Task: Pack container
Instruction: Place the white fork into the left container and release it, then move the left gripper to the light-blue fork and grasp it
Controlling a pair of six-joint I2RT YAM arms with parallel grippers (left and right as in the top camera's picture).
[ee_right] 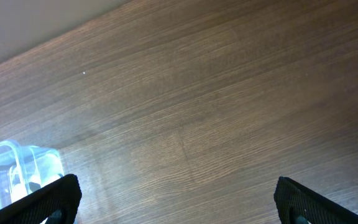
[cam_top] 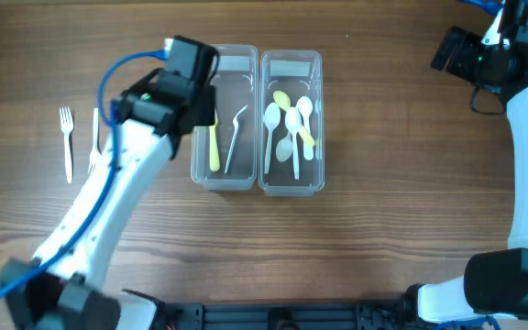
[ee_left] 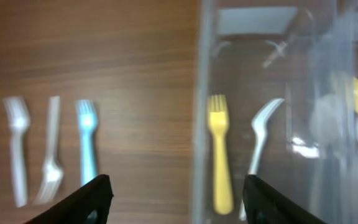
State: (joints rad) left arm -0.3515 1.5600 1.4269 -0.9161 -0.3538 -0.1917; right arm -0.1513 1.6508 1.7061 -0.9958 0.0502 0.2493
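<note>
Tip: left gripper [ee_left: 179, 202] is spread wide and empty, so centre it over the blue fork [ee_left: 86, 146], square up, then pinch.

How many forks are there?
5. On the table, side by side: a plain white fork, a pale fork and a blue fork. Inside the left container: a yellow fork and a curved white fork. The left arm might hide more.
</note>
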